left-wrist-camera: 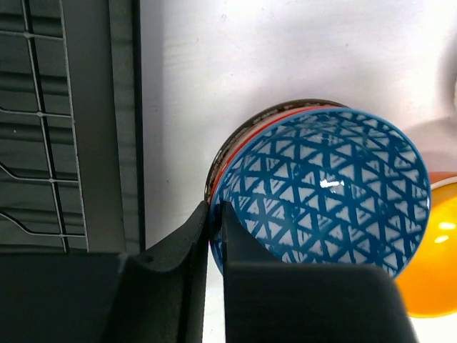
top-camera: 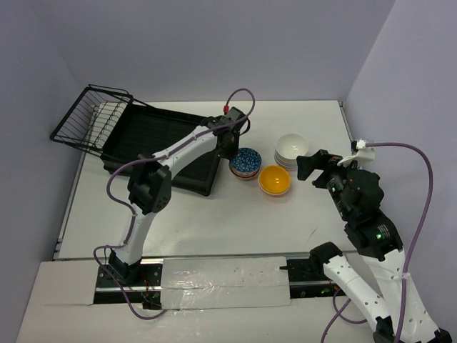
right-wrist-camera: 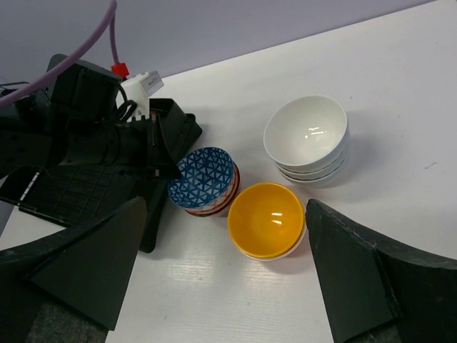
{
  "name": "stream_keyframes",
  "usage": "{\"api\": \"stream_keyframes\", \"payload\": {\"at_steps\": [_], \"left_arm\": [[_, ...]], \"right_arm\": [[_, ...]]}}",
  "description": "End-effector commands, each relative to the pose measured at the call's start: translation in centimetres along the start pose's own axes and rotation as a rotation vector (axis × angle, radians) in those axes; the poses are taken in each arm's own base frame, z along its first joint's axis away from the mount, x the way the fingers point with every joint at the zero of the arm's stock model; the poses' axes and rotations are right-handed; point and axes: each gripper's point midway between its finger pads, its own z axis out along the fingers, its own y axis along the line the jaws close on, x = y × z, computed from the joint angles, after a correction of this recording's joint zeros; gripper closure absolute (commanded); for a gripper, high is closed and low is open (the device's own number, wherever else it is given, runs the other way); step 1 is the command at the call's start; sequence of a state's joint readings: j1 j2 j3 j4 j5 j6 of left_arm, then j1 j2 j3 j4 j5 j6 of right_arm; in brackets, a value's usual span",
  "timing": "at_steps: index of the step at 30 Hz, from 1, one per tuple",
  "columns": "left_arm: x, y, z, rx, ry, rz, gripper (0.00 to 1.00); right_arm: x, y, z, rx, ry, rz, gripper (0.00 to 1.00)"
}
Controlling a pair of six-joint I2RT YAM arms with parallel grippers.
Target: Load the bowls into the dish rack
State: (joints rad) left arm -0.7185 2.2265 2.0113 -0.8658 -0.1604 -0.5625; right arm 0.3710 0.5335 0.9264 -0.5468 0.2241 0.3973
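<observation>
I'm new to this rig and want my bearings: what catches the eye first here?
The left gripper pinches the rim of the blue bowl, which tops a stack just right of the black rack. Beside it sits a bright yellow bowl on another bowl, with four stacked white bowls farther back. The right gripper hangs open to the right of them.
</observation>
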Motion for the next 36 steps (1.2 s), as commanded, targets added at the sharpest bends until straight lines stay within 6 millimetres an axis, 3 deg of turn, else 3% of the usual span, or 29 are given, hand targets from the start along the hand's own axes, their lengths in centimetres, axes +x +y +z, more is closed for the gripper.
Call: {"api": "stream_keyframes", "payload": {"at_steps": [1, 4, 13, 16, 20, 26, 30, 35, 36], "left_arm": [[-1.6, -0.4, -1.1, 0.013, -0.046, 0.007, 0.91], [-2.1, -0.7, -1.8, 0.029, -0.061, 0.015, 1.0], [-7.1, -1.4, -9.5, 0.106, -0.262, 0.043, 1.0], [-7.8, -1.6, -11.0, 0.133, -0.3, 0.058, 1.0], [-7.3, -1.5, -10.5, 0.131, -0.294, 0.059, 1.0], [-5.7, -1.1, -7.6, 0.109, -0.248, 0.049, 1.0], [-6.2, -0.7, -8.1, 0.097, -0.287, 0.057, 1.0], [-10.4, 0.4, -14.0, 0.069, -0.498, 0.083, 1.0], [-11.3, 0.8, -16.2, 0.068, -0.552, 0.103, 1.0]], "right_arm": [[-0.8, 0.2, -0.2, -0.01, -0.032, -0.006, 0.0], [-0.8, 0.2, -0.2, -0.01, -0.036, -0.009, 0.0], [-1.0, 0.1, -0.4, -0.007, -0.045, -0.019, 0.01], [-1.0, 0.0, -0.4, -0.007, -0.045, -0.023, 0.01], [-1.0, 0.1, -0.4, -0.013, -0.044, -0.025, 0.01], [-0.8, 0.3, -0.5, -0.028, -0.039, -0.025, 0.01], [-0.8, 0.4, -0.6, -0.035, -0.037, -0.027, 0.02], [-0.8, 0.4, -0.9, -0.046, -0.044, -0.036, 0.02], [-0.9, 0.5, -1.0, -0.049, -0.048, -0.036, 0.02]]}}
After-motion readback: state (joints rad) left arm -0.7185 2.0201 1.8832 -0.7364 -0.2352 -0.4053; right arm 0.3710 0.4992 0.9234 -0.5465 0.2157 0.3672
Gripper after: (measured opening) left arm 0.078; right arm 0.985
